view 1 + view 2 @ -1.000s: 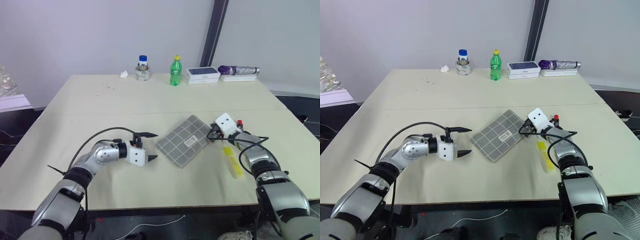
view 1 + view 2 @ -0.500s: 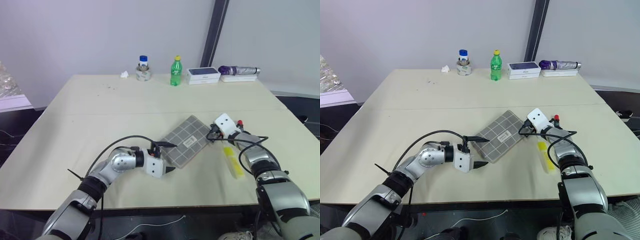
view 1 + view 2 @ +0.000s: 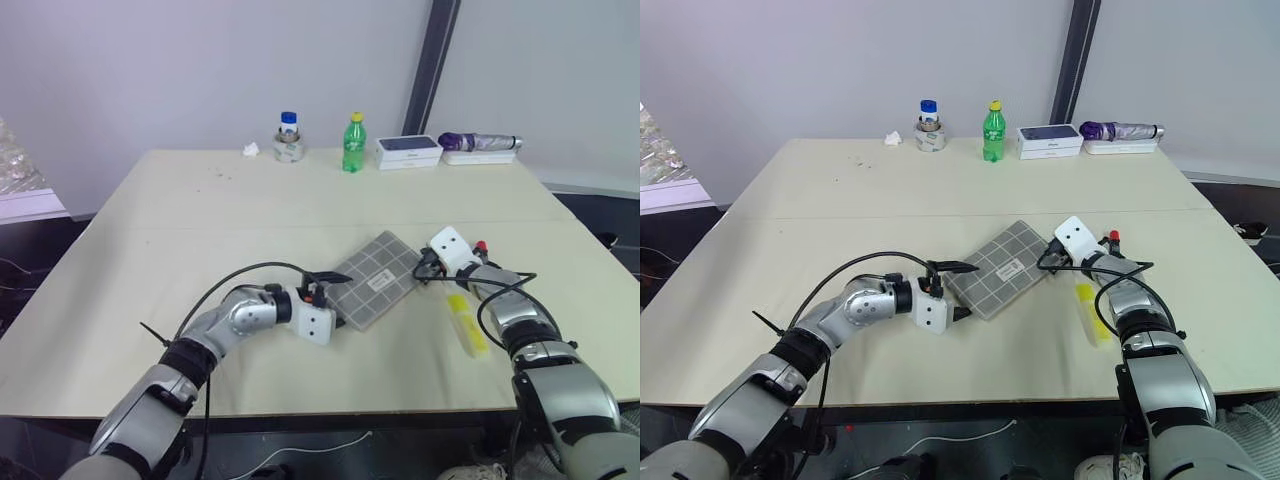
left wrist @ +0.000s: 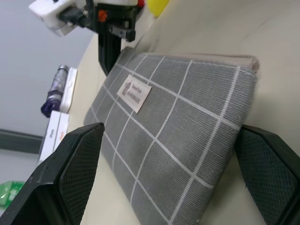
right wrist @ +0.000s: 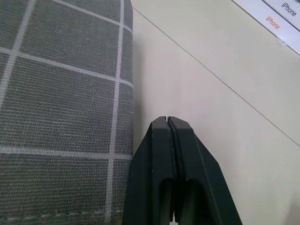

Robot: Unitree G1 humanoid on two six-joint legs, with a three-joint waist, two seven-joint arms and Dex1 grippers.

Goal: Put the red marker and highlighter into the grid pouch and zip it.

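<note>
While the grid pouch (image 3: 372,282) lies flat on the cream table (image 3: 200,210), one of each task thing can be counted around it: one pouch, one yellow highlighter (image 3: 466,323) and one red marker (image 3: 480,246).

The left gripper (image 3: 960,290) stands at the pouch's near-left end with its two black fingers (image 4: 70,178) spread wide, one on each side of that end; they have not closed on the fabric, and the gripper holds nothing. Whether a finger touches the pouch cannot be told. The right gripper (image 5: 168,123) is pressed fully shut and empty, just beside the pouch's right edge.

The highlighter lies on the table right of the pouch, beside the right forearm, outside the pouch. Just a red tip of the marker shows, beyond the right gripper's white housing, right of the pouch. Whether the pouch's zipper is open cannot be told.

Well beyond the pouch, along the table's far edge, stand one small jar with a blue cap (image 3: 288,138), one green bottle with a yellow cap (image 3: 353,143), two stacked white boxes with a dark-blue top (image 3: 408,150) and one folded purple umbrella (image 3: 477,141) on a white tray.
</note>
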